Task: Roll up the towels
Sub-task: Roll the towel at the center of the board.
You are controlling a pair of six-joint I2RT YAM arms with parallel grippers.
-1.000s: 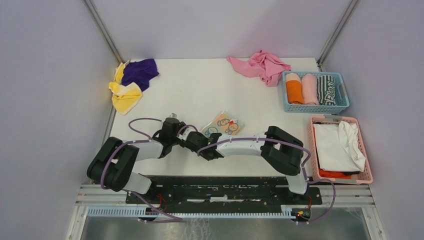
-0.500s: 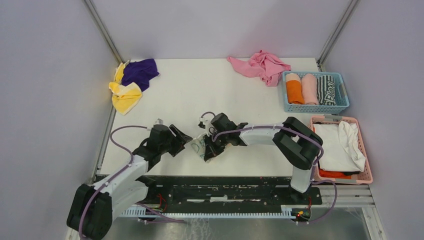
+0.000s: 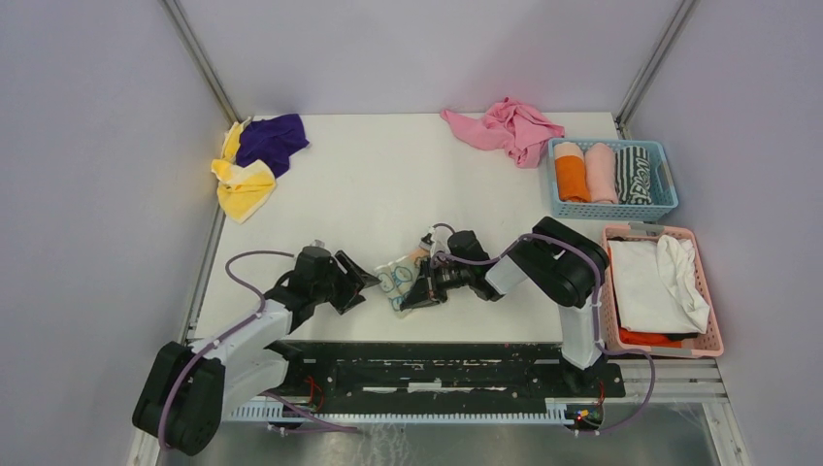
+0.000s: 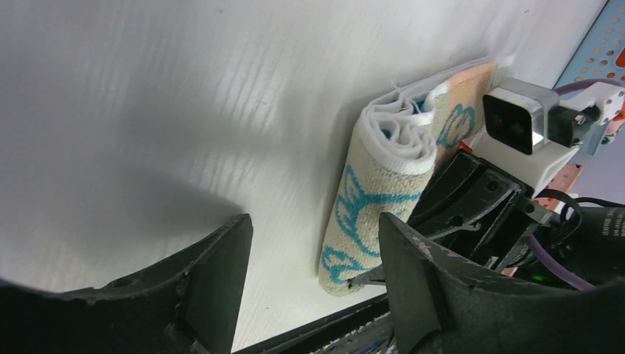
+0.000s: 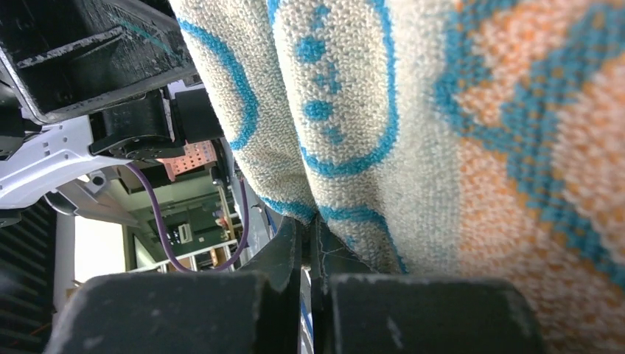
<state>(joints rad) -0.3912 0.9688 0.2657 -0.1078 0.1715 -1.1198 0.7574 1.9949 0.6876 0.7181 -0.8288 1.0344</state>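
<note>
The teal-and-white cartoon towel lies partly rolled near the table's front edge; in the left wrist view the roll shows its spiral end. My right gripper is shut, its tips pinching into the towel's fold, right gripper. Left of the roll, my left gripper stands open and holds nothing; left gripper. A yellow towel and a purple towel lie crumpled at the far left. A rolled striped towel sits in the blue basket.
A pink cloth lies crumpled at the back, beside the blue basket, which also holds orange and pink rolls. A pink basket at the right edge holds white fabric.
The towel lay flat a second ago and is now partly rolled. My left gripper drew back leftward and opened. My right gripper closed on the towel and turned.
</note>
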